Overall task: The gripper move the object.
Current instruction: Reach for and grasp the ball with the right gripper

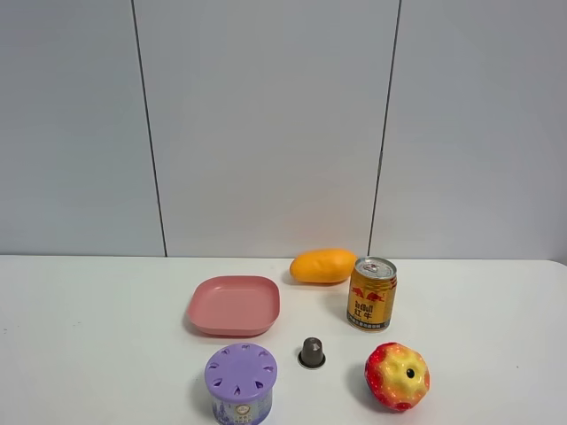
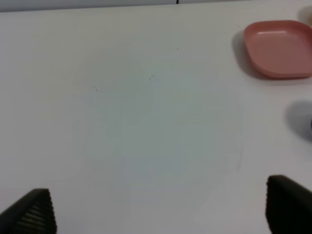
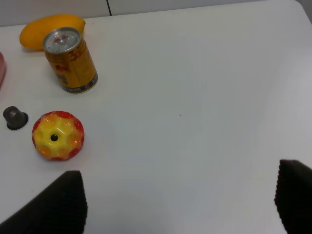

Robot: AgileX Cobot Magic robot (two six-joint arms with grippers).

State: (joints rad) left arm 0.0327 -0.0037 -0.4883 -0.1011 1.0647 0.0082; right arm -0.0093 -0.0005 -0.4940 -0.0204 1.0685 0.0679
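The red-and-yellow toy apple [image 1: 397, 375] sits on the white table at the front right, lobed top and dark stem hole facing up. It also shows in the right wrist view [image 3: 58, 135]. My right gripper [image 3: 175, 202] is open and empty, its black fingertips [image 3: 53, 204] wide apart, hovering off to one side of the apple and not touching it. My left gripper [image 2: 161, 212] is open and empty over bare table, with only its black fingertips [image 2: 290, 204] showing. Neither arm appears in the exterior high view.
A gold drink can [image 1: 371, 293] stands behind the apple, with an orange-yellow mango [image 1: 322, 266] behind it. A pink square plate [image 1: 234, 305] lies mid-table. A purple-lidded round container [image 1: 240, 382] and a small dark cap [image 1: 311, 352] stand left of the apple.
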